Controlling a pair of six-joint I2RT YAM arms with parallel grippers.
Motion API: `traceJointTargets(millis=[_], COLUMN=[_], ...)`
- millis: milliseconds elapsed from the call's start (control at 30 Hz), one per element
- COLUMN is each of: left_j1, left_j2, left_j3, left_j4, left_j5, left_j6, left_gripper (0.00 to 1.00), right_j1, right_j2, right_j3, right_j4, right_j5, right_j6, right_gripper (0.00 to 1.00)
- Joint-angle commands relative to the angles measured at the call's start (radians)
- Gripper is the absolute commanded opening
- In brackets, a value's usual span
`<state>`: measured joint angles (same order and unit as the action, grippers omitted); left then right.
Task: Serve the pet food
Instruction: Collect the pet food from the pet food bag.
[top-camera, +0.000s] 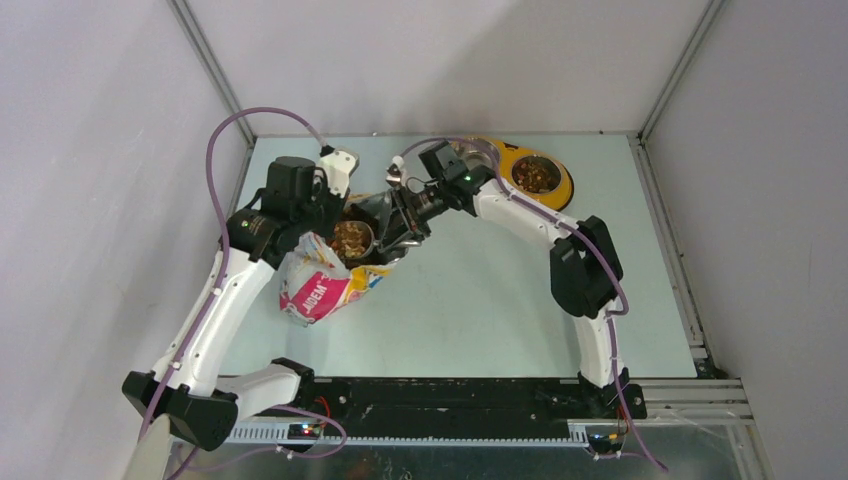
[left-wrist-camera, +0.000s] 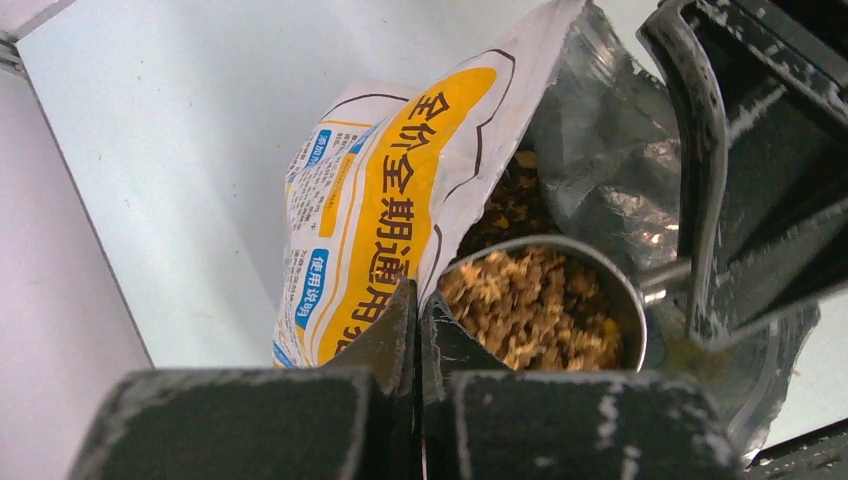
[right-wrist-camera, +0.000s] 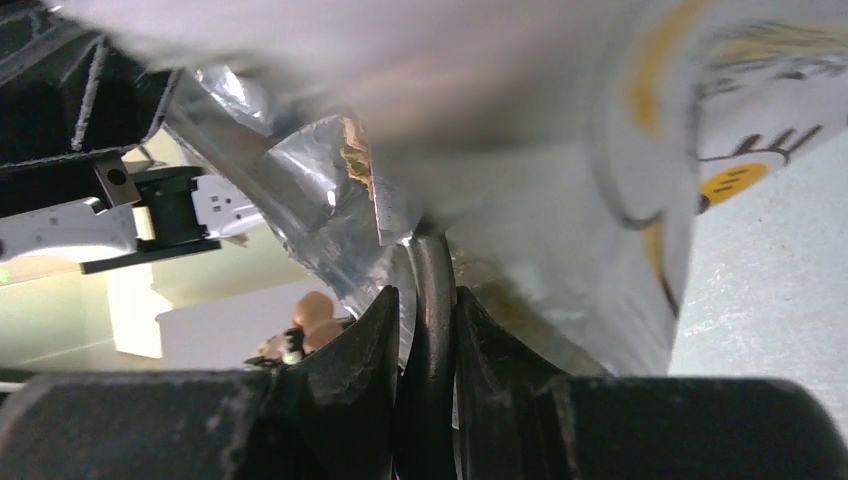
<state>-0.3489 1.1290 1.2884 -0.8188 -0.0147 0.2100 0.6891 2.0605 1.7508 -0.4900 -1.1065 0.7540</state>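
The glossy white-orange-pink food bag (top-camera: 320, 283) stands open at the table's left centre. My left gripper (top-camera: 322, 232) is shut on the bag's rim (left-wrist-camera: 452, 235) and holds the mouth open. My right gripper (top-camera: 392, 232) is shut on the handle (right-wrist-camera: 432, 290) of the grey metal scoop (top-camera: 352, 238). The scoop bowl (left-wrist-camera: 610, 285) sits at the bag's mouth, full of brown and tan pet food (left-wrist-camera: 530, 310). More pet food (left-wrist-camera: 505, 205) shows deeper in the bag. In the right wrist view the bag's foil (right-wrist-camera: 320, 180) and printed side (right-wrist-camera: 740, 150) take up much of the frame.
The yellow oval double-bowl feeder (top-camera: 565, 182) stands at the back of the table, right of centre; its right bowl holds pet food (top-camera: 537, 175), and the right arm crosses its left bowl. Enclosure walls and rails border the table. A black rail runs along the near edge.
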Motion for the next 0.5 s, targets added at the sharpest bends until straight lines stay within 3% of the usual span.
traceJointTargets(millis=[0,167,233,333,467], left_j1=[0.001,0.003,0.004,0.004,0.003], left_j2=[-0.037,-0.045,-0.046,-0.045,-0.036], left_j3=[0.023,0.021,0.02,0.021,0.035], left_j4=[0.02,0.021,0.019,0.019,0.012], left_j5=[0.007,0.007,0.007,0.007,0.007], left_j6=[-0.014,-0.015,-0.015,-0.015,-0.018], left_gripper=[0.0,0.0,0.0,0.0,0.0], right_j1=[0.038,-0.097,-0.113,-0.047,0.081], right_j2=[-0.042,-0.081,-0.074,-0.051,-0.023], right_j3=[0.113,-0.02,-0.022,-0.005,0.091], right_j4=[-0.114,0.176,0.2,0.168,-0.084], right_j5=[-0.015,0.047,0.015,-0.104,-0.157], right_j6=[-0.177,0.121,0.145,0.062,-0.162], right_gripper=[0.0,0.0,0.0,0.0,0.0])
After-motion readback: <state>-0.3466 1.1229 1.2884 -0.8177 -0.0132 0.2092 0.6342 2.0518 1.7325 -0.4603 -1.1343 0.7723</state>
